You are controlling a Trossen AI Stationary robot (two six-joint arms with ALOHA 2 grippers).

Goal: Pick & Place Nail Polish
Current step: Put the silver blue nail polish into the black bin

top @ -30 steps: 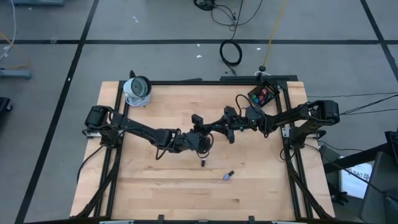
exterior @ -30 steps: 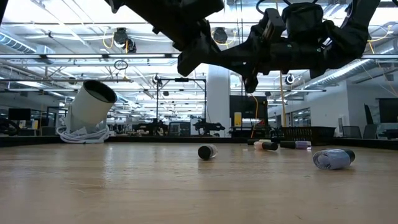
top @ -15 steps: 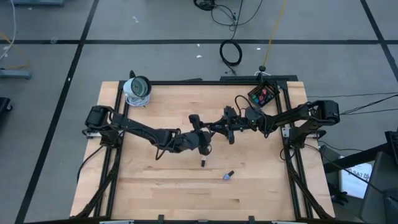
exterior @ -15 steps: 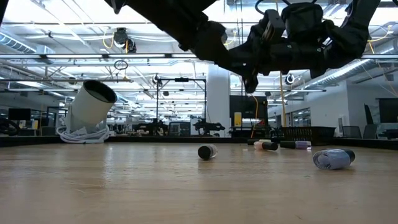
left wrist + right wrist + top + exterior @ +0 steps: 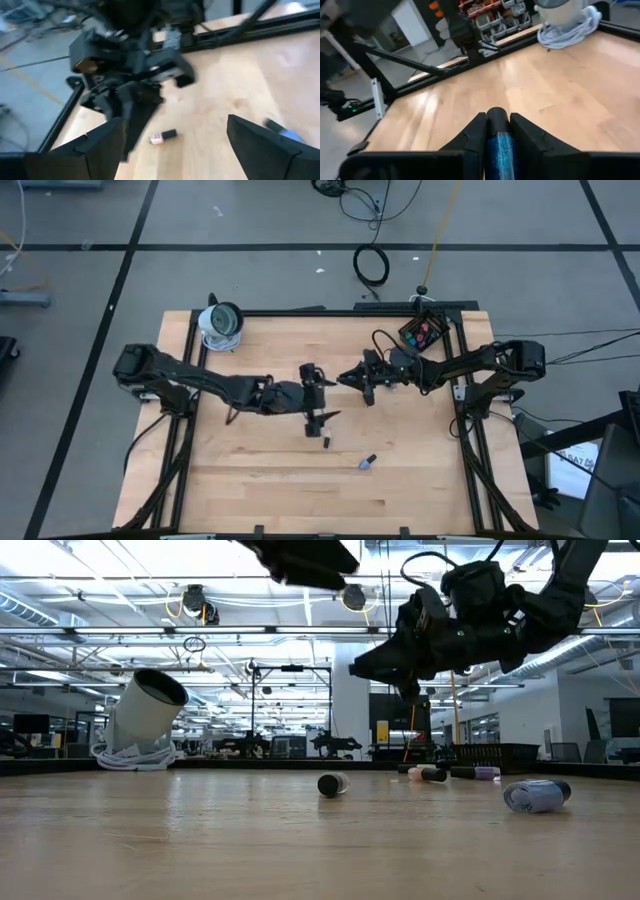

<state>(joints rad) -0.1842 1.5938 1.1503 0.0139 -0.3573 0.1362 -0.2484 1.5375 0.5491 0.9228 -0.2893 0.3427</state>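
Note:
My right gripper [image 5: 346,377] hangs above the table's middle, shut on a blue glitter nail polish bottle [image 5: 498,147] with a dark cap. My left gripper [image 5: 318,396] is just to its left, open and holding nothing, its fingers [image 5: 100,147] spread wide. A pink bottle [image 5: 326,442] lies on its side on the wood below my left gripper and another shows as the pink bottle [image 5: 162,136] in the left wrist view. A bluish bottle [image 5: 368,462] lies nearer the front edge. A black box [image 5: 424,332] at the far right holds more bottles. My right gripper pinches the blue bottle between its two fingers [image 5: 472,135]. The bottle lies along them, its dark cap [image 5: 496,116] at the fingertips. The fingers come roughly level from the table's right. The bottle is lifted clear of the table.
A white cylinder [image 5: 222,323] with a coiled cable sits at the far left corner. A black metal frame [image 5: 190,410] borders the wooden table. Bare wood stretches across the near half around the two loose bottles.
My left gripper has opened and let go at the meeting point with my right gripper. It has risen, rolled and shifted a little toward the table's front. My right gripper keeps the blue bottle and has dipped slightly.

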